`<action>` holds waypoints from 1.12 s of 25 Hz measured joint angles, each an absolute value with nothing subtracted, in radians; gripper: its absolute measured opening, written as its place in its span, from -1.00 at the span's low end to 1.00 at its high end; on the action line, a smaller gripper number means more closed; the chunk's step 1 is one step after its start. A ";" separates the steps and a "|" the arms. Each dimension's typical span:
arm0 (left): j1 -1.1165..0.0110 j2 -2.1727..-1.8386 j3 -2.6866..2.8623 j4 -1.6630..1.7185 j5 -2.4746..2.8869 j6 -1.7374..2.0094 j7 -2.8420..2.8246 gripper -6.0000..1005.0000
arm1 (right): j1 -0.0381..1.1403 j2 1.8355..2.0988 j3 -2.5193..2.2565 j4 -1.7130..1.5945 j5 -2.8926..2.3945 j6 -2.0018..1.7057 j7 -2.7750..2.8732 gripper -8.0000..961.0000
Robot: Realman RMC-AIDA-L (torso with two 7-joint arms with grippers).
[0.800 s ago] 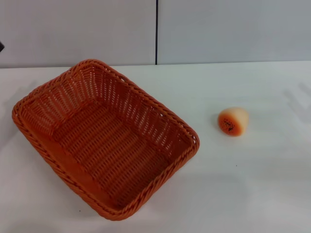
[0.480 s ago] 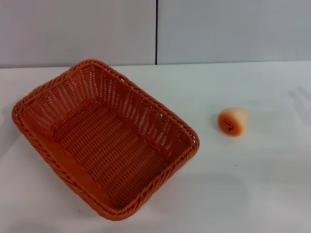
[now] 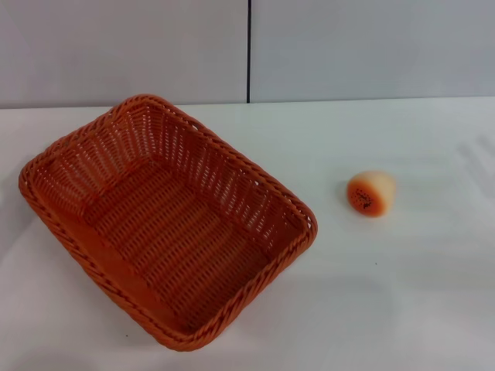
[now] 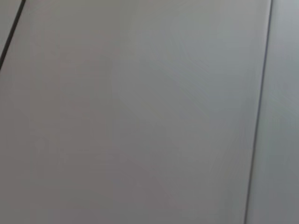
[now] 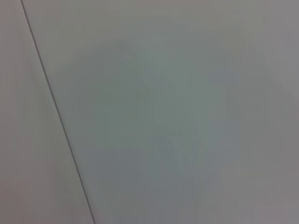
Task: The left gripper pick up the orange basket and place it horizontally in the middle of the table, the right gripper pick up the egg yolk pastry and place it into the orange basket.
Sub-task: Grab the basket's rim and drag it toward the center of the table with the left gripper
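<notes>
The orange basket lies on the left half of the white table in the head view, turned diagonally, and holds nothing. The egg yolk pastry rests on the table to the right of the basket, well apart from it, its speckled orange face toward the front. Neither the left gripper nor the right gripper appears in any view. Both wrist views show only grey wall panels with dark seams.
A grey panelled wall with a dark vertical seam rises behind the table's far edge. Bare tabletop lies between the basket and the pastry, and in front of the pastry.
A small dark shape at the far left edge of the head view, above the table, has gone out of frame. Basket and pastry have not moved.
</notes>
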State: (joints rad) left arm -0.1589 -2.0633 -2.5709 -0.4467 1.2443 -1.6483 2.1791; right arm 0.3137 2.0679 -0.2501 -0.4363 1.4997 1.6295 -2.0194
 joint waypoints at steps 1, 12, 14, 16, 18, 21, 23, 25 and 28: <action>-0.151 -2.062 -2.567 -0.448 1.247 -1.655 2.176 -0.10 | 0.316 2.068 -0.250 -0.435 1.500 1.629 -2.017 -0.47; -0.137 -2.057 -2.560 -0.748 1.435 -1.661 1.959 0.67 | 0.339 2.069 -0.268 -0.406 1.503 1.633 -2.006 0.07; -0.157 -2.057 -2.560 -0.867 1.532 -1.645 1.851 0.66 | 0.341 2.069 -0.267 -0.393 1.504 1.634 -2.002 0.07; -0.185 -2.056 -2.560 -0.994 1.642 -1.639 1.742 0.65 | 0.341 2.070 -0.267 -0.386 1.505 1.634 -2.002 0.07; -0.218 -2.055 -2.554 -1.124 1.748 -1.642 1.644 0.65 | 0.341 2.072 -0.263 -0.371 1.512 1.635 -2.001 0.07; -0.275 -2.054 -2.515 -1.318 1.920 -1.645 1.504 0.65 | 0.340 2.072 -0.262 -0.343 1.526 1.635 -2.001 0.07; -0.306 -2.054 -2.483 -1.412 2.008 -1.646 1.442 0.65 | 0.339 2.073 -0.261 -0.332 1.534 1.635 -2.001 0.07; -0.347 -2.053 -2.444 -1.501 2.107 -1.649 1.379 0.65 | 0.338 2.074 -0.261 -0.313 1.543 1.636 -2.003 0.07; -0.397 -2.051 -2.396 -1.571 2.234 -1.662 1.308 0.65 | 0.340 2.074 -0.261 -0.285 1.551 1.636 -2.008 0.07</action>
State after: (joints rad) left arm -0.3971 -2.0513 -2.3959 -1.5709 2.2339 -1.6618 1.3078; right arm 0.3401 2.0738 -0.2608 -0.2845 1.5507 1.6360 -2.0082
